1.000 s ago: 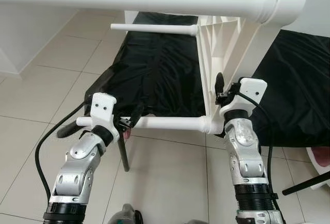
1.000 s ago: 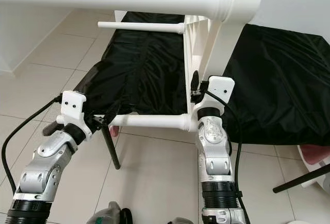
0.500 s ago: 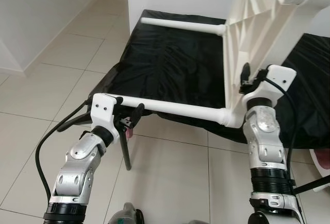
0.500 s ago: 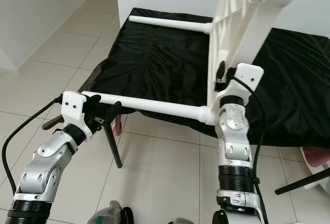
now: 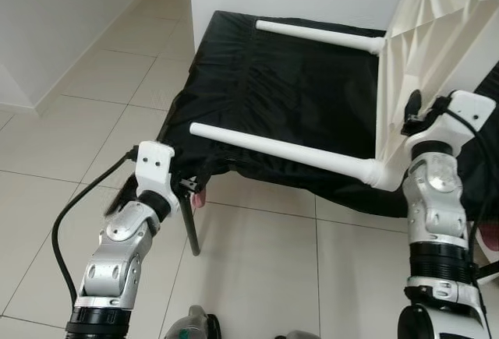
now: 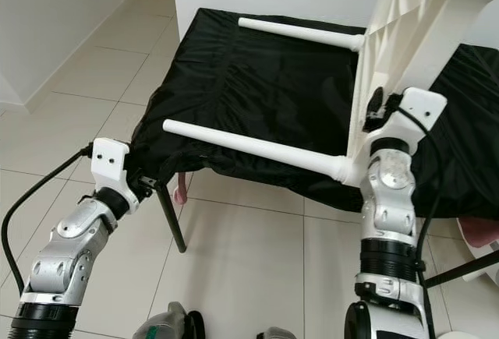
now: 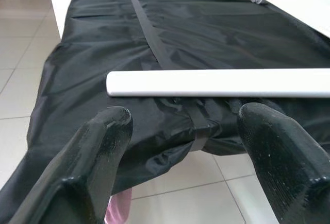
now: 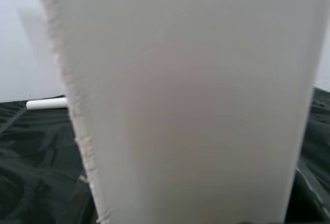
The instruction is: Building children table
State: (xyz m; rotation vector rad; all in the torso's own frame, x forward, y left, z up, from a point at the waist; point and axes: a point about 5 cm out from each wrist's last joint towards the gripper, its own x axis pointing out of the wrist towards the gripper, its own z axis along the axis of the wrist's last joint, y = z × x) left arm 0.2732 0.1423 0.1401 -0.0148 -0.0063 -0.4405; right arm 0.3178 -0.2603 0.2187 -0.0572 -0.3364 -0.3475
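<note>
Pale floor tiles [image 5: 257,253] spread beneath a low frame draped in black cloth [image 5: 296,113], with a white wall behind. Over the cloth, the white children's table [image 5: 405,74] is tipped on its side, its ribbed underside turned toward the robot's left and two of its round legs pointing that way: a near leg [image 5: 281,149] and a far leg [image 5: 320,33]. The right gripper [image 5: 415,113] is pressed against the table's edge just above the near leg's socket; its wrist view faces a close white surface, and its fingers are closed on the edge. The left gripper [image 7: 180,147] hovers just short of the near leg's free tip, fingers [image 7: 98,152] spread wide and holding nothing.

Judging from this, the step in hand is handling the legged table, likely turning it upright. The next move would call for the right gripper to move the table further to the right while the left stays where it is, keeping the legs clear of the cloth.
</note>
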